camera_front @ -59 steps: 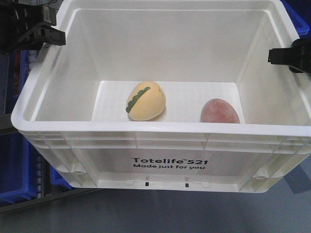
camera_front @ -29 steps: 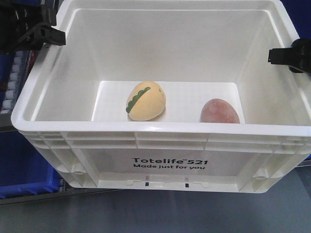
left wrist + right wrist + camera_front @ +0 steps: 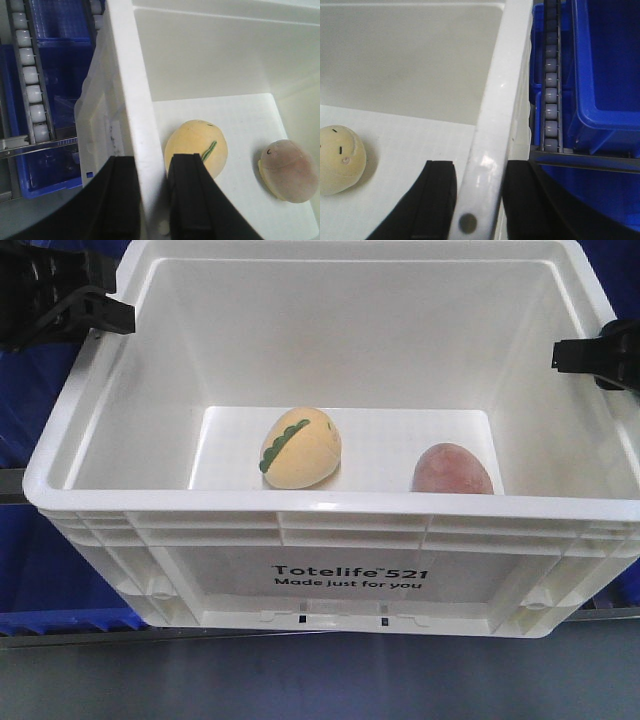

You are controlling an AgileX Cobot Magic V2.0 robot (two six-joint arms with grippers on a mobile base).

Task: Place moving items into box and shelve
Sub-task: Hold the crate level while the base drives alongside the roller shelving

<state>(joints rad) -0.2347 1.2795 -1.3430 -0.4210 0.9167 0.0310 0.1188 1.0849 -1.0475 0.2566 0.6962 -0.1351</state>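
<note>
grey floor point(image 3: 300, 680) shows below the front view, with blue storage bins point(image 3: 40, 570) behind and to the left. the wrist views show roller rails: white rollers point(image 3: 30, 90) run beside a blue bin point(image 3: 65, 60) on the left side, and grey rollers point(image 3: 551, 85) run between blue bins point(image 3: 605, 75) on the right side.

a white plastic crate point(image 3: 330, 540) fills the front view, printed "totelife 521, made just for you" on its near wall. it sits high in frame, its base clear of the grey floor.

left gripper point(image 3: 150, 200): two black fingers straddle the crate's left wall, one outside, one inside, clamped on the rim. right gripper point(image 3: 475, 200): black fingers likewise either side of the right wall, closed on the rim. in the front view both grippers appear only as black blocks at the crate's upper left point(image 3: 70, 305) and upper right point(image 3: 600, 355) edges.

inside, on the white crate floor: a pale yellow egg-shaped toy point(image 3: 300, 447) with a green stripe, left of centre, just beside the left gripper's inner finger in the left wrist view. a reddish-brown rounded toy point(image 3: 453, 470) lies to its right, near the front wall, apart from the yellow one. in the right wrist view only a cream rounded toy point(image 3: 340, 160) with small dark marks shows; which of the two it is i cannot tell.
</note>
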